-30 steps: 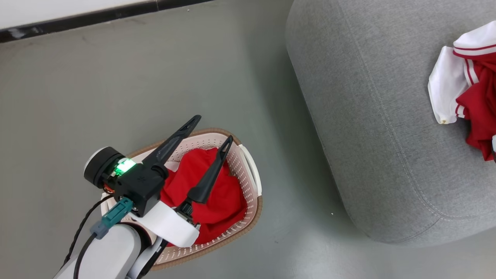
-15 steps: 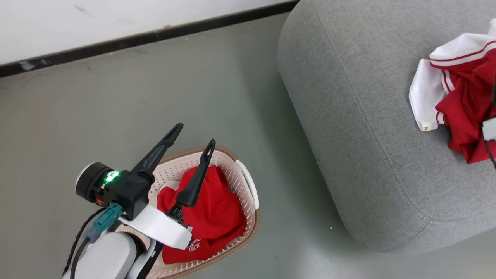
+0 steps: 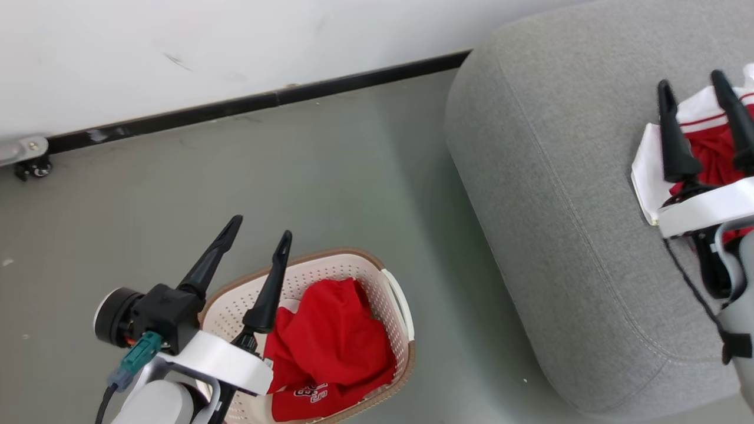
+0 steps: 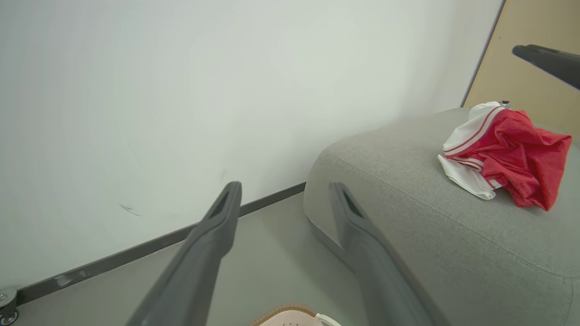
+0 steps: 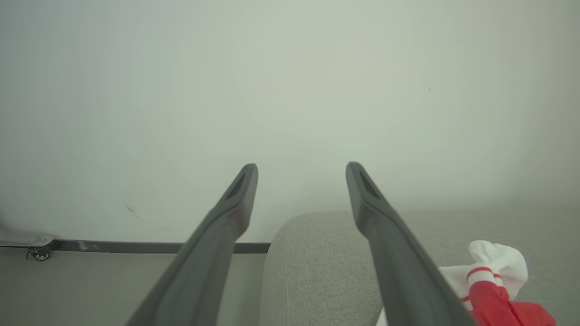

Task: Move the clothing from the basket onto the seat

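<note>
A soft red garment with a white printed logo [image 3: 333,347] is seen crumpled inside the oval cream perforated plastic basket with a brown rim [image 3: 330,270], filling its right half. The logo is turned towards the basket's near edge, and the print is too small to be read. The basket is set on the grey-green floor [image 3: 294,176], well apart from the large grey woven-fabric sofa [image 3: 559,235].

A second red garment with white striped panels [image 3: 704,156] is bunched on the sofa's top. In the left wrist view it [image 4: 512,154] is shown as a loose heap with its white cuffs turned towards the sofa's rounded end.

The left pincer [image 3: 261,226] is held over the basket's left side with its two long dark fingers spread apart and nothing between them. In its own view [image 4: 284,185] the fingers are pointed at the white wall [image 4: 136,90].

The right pincer [image 3: 690,78] is held over the garment on the sofa, also spread wide and empty. In the right wrist view [image 5: 302,165] the cloth [image 5: 494,290] is seen low, beside the right finger, apparently not touched by it.

A black skirting strip [image 3: 265,100] is run along the foot of the wall, and a small castor [image 3: 29,162] is seen at its left end.
</note>
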You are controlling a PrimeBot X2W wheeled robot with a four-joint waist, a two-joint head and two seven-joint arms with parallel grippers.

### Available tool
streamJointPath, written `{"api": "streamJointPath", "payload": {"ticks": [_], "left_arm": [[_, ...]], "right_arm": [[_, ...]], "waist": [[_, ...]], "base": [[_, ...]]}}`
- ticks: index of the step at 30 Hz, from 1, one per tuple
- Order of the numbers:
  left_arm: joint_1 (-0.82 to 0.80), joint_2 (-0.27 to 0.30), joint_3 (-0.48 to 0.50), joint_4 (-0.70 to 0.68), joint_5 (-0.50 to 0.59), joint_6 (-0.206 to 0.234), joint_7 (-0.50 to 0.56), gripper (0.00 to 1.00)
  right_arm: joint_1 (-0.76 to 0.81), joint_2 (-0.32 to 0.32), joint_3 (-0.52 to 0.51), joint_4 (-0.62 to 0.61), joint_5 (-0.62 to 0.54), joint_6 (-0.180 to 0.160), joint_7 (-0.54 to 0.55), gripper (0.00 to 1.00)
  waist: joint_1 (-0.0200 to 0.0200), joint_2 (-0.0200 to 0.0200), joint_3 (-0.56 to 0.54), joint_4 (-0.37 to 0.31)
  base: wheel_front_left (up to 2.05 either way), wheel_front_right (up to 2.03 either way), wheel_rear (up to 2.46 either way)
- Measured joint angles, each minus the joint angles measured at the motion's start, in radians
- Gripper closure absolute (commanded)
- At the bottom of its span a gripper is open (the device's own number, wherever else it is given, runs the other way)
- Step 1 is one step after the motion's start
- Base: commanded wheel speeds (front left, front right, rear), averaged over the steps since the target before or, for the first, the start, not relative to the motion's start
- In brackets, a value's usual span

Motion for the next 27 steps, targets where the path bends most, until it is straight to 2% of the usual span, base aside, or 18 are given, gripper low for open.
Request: {"api": "streamJointPath", "payload": {"ticks": [13, 27], "left_arm": [[0.084, -0.022, 0.096, 0.010, -0.016, 0.078, -0.006, 0.00], [0.162, -0.057, 0.140, 0.018, 0.008, 0.103, -0.006, 0.00]], "right_arm": [[0.079, 0.066, 0.103, -0.076, -0.035, 0.000, 0.000, 0.00], [0.215, 0.152, 0.090, -0.095, -0.043, 0.000, 0.000, 0.00]], "waist": [[0.0000, 0.0000, -0.077, 0.085], [0.0000, 0.0000, -0.152, 0.162]], "base": [[0.00, 0.00, 0.00], [0.00, 0.00, 0.00]]}}
